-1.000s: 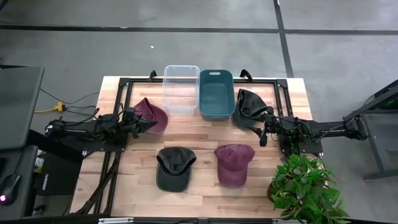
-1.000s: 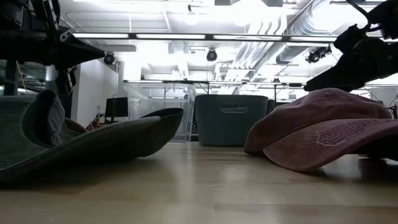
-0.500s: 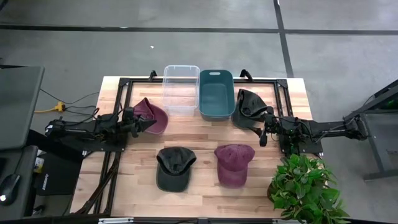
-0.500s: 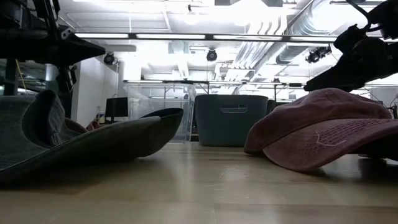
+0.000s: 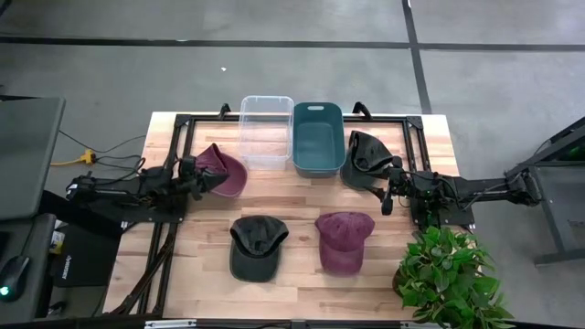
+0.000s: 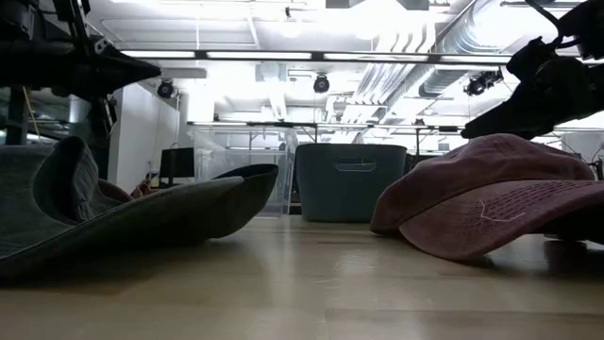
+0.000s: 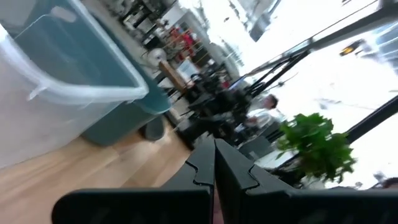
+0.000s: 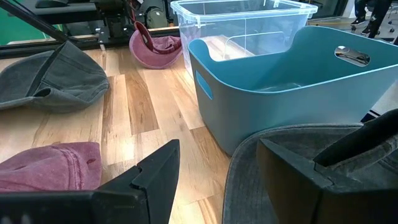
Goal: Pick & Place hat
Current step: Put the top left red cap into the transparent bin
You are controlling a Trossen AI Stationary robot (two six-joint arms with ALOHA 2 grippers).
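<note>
Several caps lie on the table. A maroon cap (image 5: 224,170) sits at the far left with its underside up, a dark cap (image 5: 365,155) at the far right, and a dark cap (image 5: 255,247) and a maroon cap (image 5: 344,240) sit nearer. My left gripper (image 5: 210,181) is shut and empty, raised beside the far maroon cap, above bin-rim height in the low view (image 6: 151,69). My right gripper (image 8: 214,149) is open. It hovers over the near edge of the far dark cap (image 8: 280,146), which lies under one finger.
A clear bin (image 5: 266,130) and a teal bin (image 5: 317,137) stand side by side at the table's far edge, between the two arms. A potted plant (image 5: 448,274) fills the near right corner. Bare wood lies between the far and near caps.
My left gripper has risen a little in the low view and stays shut. The right arm and all caps have kept still.
</note>
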